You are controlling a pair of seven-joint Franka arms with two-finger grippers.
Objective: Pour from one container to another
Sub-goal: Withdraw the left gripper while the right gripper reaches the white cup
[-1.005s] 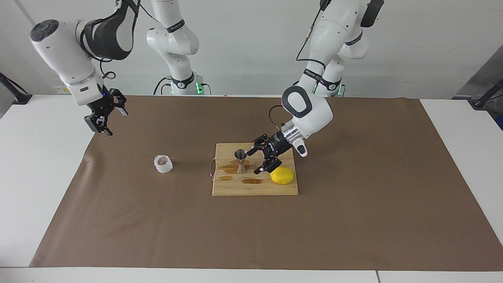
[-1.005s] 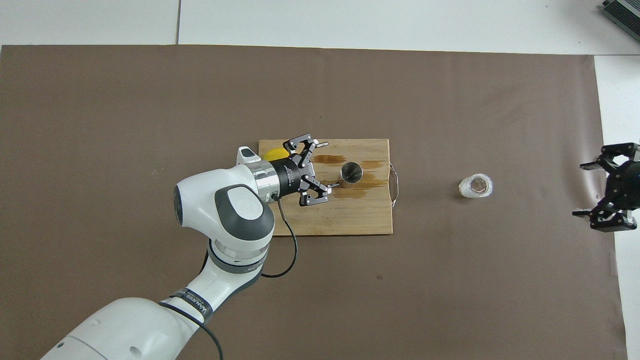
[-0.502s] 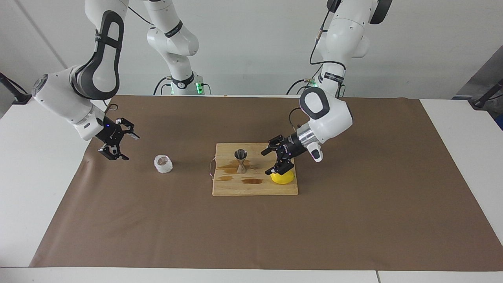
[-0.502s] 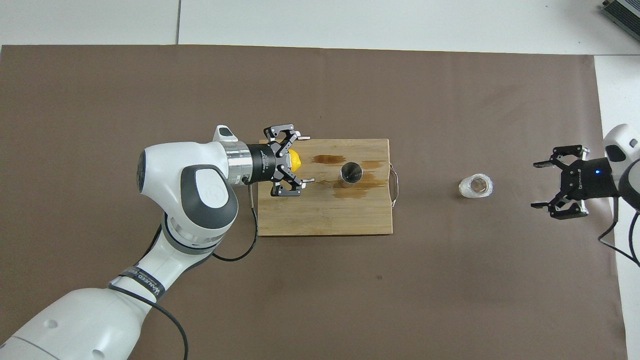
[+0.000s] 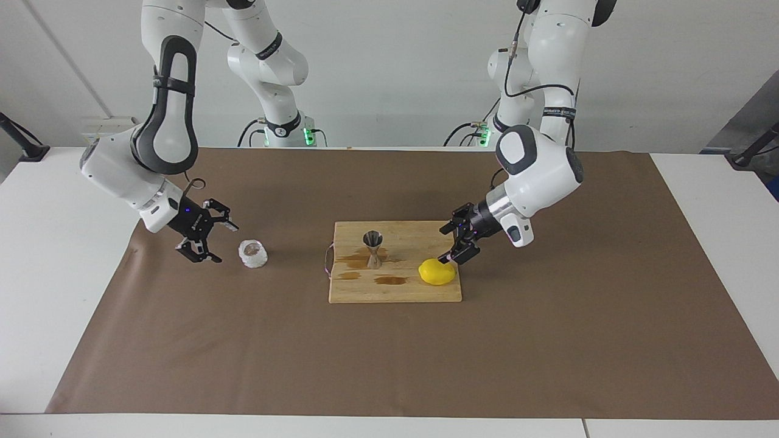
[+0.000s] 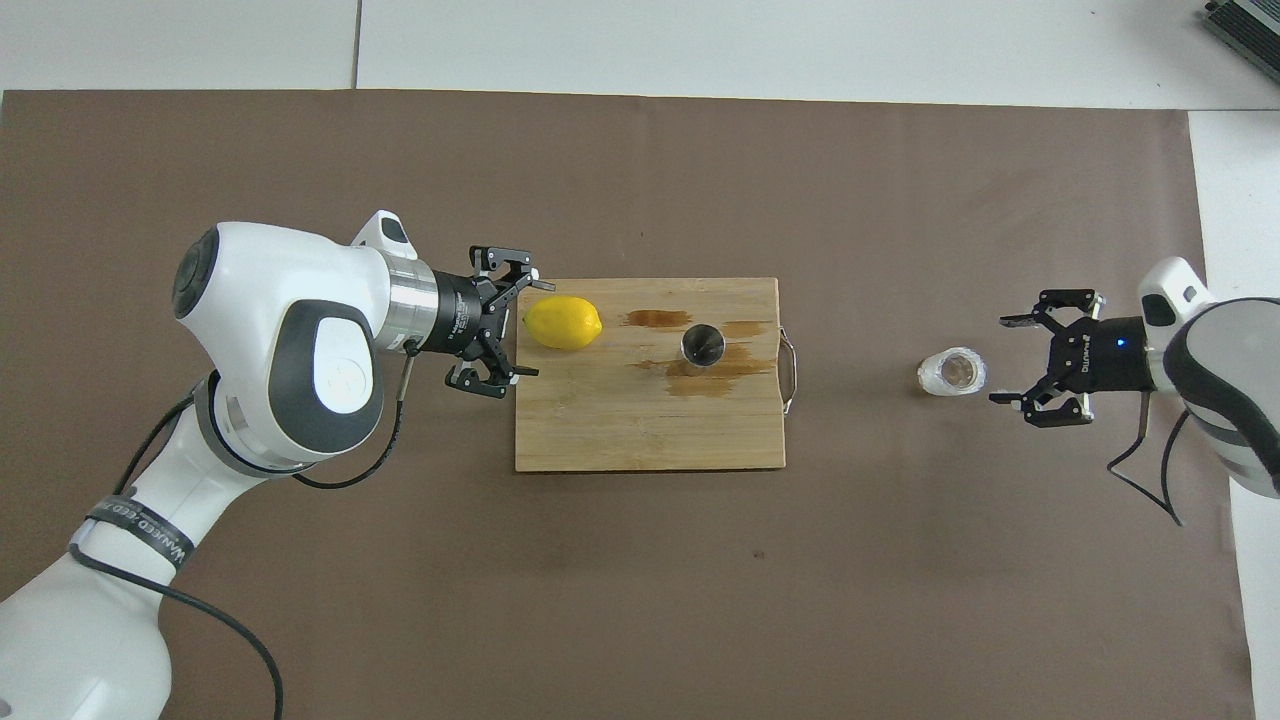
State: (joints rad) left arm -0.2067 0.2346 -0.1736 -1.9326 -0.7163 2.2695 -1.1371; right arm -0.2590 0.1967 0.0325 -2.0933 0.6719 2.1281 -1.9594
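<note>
The container, a squat whitish clear cup (image 5: 252, 254) (image 6: 951, 372), stands on the brown mat toward the right arm's end of the table. My right gripper (image 5: 224, 243) (image 6: 1000, 360) hangs open just beside it, low over the mat, its fingers pointing at the cup without touching it. The steel jigger (image 5: 373, 248) (image 6: 703, 345) stands upright on the wooden cutting board (image 5: 394, 291) (image 6: 650, 430). My left gripper (image 5: 446, 245) (image 6: 530, 328) is open and holds nothing, over the board's edge next to the lemon.
A yellow lemon (image 5: 437, 272) (image 6: 563, 323) lies on the board at the left arm's end. Brown liquid stains (image 5: 389, 280) (image 6: 660, 318) mark the board around the jigger. A wire handle (image 6: 790, 370) sticks out of the board toward the cup.
My left gripper has drawn back from the jigger, past the lemon, to the board's edge. My right gripper has come down and moved in beside the cup.
</note>
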